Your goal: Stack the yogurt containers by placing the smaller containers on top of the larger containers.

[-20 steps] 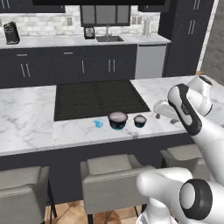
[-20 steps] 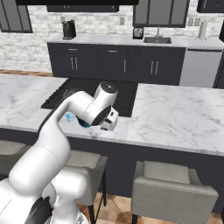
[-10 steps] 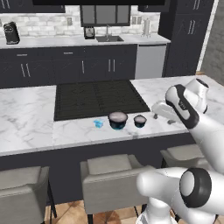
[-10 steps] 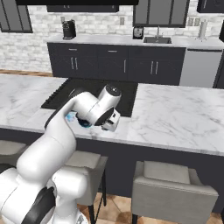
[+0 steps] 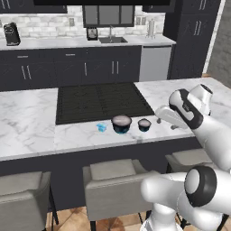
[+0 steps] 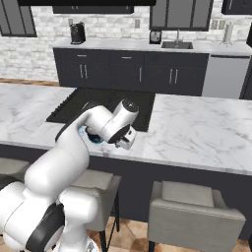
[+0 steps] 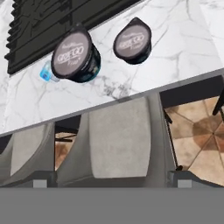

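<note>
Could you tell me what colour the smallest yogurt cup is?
Dark, with a pinkish-grey lid; the smallest yogurt cup shows best in the left base view.

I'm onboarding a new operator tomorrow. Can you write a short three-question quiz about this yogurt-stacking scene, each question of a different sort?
1. True or false: one yogurt cup already sits on top of another.
2. Multiple choice: in the left base view, the largest dark cup stands (A) between the tiny light-blue object and the smaller dark cup, (B) on the cooktop, (C) on a stool.
3. Fill in: the gripper is ____ and holds nothing.

Key: 1 false, both stand apart on the marble counter. 2 A. 3 open.
</note>
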{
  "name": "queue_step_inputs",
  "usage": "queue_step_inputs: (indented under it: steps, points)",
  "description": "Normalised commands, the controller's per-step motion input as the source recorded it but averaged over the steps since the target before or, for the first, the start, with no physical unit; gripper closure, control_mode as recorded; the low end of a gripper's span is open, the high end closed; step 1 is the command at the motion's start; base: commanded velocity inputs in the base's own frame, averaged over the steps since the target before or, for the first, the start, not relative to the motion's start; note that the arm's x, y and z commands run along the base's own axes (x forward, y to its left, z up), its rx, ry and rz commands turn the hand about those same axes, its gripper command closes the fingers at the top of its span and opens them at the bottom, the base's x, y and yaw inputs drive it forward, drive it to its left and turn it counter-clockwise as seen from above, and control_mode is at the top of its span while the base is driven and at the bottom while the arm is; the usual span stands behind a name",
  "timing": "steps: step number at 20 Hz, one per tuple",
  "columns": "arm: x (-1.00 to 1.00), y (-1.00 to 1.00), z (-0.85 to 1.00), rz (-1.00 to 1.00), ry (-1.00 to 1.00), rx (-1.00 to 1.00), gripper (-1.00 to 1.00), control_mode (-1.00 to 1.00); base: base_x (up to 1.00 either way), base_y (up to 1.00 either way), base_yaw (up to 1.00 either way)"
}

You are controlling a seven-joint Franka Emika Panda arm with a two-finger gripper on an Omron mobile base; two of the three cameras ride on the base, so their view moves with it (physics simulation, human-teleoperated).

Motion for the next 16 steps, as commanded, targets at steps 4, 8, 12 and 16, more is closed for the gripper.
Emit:
queue_step_inputs:
  steps: [4, 8, 12, 16]
  points:
    - [0.10, 0.00, 0.00, -0.07, 0.00, 0.04, -1.00, -1.00, 0.00, 0.00, 0.00]
    - [0.14, 0.00, -0.05, -0.08, 0.00, 0.03, -1.00, -1.00, 0.00, 0.00, 0.00]
    - [0.16, 0.00, -0.13, -0.07, 0.00, 0.02, -1.00, -1.00, 0.00, 0.00, 0.00]
    - [0.18, 0.00, -0.18, -0.06, 0.00, 0.00, -1.00, -1.00, 0.00, 0.00, 0.00]
